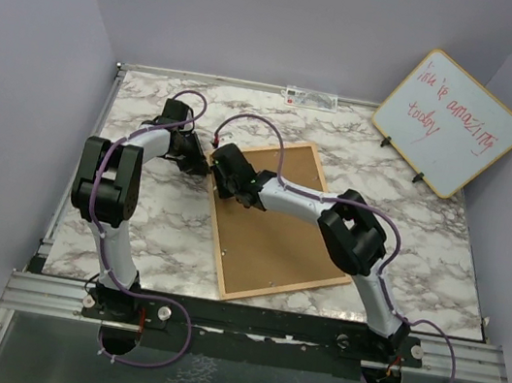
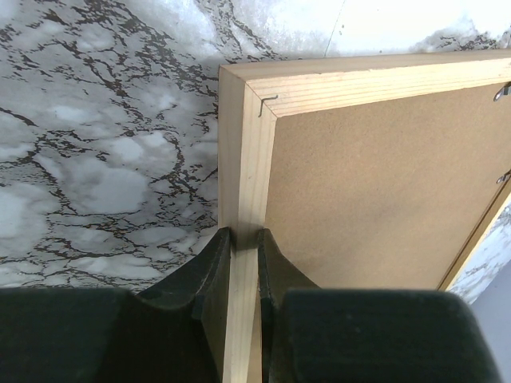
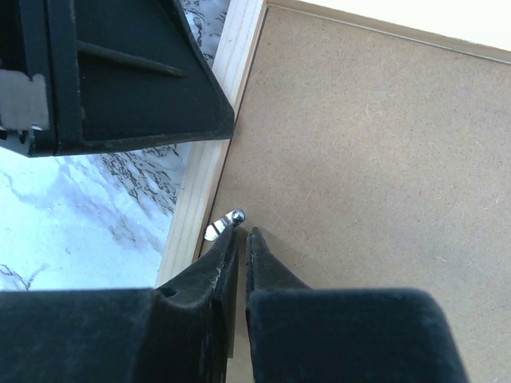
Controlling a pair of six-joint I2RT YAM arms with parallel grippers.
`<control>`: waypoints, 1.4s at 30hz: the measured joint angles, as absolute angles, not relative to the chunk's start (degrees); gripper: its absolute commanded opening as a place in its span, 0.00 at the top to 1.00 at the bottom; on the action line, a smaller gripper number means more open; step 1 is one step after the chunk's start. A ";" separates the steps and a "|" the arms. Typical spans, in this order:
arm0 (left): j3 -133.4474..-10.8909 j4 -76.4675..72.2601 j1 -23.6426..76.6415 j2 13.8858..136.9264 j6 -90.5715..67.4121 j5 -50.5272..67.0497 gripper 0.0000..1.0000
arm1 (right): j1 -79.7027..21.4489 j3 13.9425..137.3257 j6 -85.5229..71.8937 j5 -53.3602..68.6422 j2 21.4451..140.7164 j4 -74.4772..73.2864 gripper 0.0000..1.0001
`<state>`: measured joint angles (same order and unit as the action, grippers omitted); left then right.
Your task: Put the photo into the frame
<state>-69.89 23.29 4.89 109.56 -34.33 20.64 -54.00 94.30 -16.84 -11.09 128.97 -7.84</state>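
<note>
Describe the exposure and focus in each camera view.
Top external: even, soft light, the whiteboard writing readable. Left wrist: the marble table blows out white at top; the frame grain is sharp. Right wrist: the metal tab glints; the fingers are dark, featureless.

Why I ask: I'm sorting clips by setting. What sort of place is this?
Probably a robot lab cell: plain pale lavender walls box in a marble-patterned table, the left arm and right arm are bolted to a metal rail, a whiteboard leans behind.
</note>
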 measured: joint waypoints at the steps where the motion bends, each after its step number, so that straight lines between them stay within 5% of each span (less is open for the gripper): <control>1: -69.89 23.31 4.89 109.56 -34.33 20.64 1.00 | -54.00 94.74 -16.40 -11.09 129.19 -8.36 0.90; 30: -66.41 20.29 4.38 109.45 -36.38 21.89 1.00 | -55.20 102.59 -11.62 -14.90 133.80 -16.12 0.72; 42: -65.54 19.27 4.32 109.16 -38.41 21.91 1.00 | -55.64 105.12 -11.97 -17.69 134.85 -19.18 0.53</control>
<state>-65.54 19.27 4.32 109.16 -38.41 21.91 -55.64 105.12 -11.97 -17.69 134.85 -19.18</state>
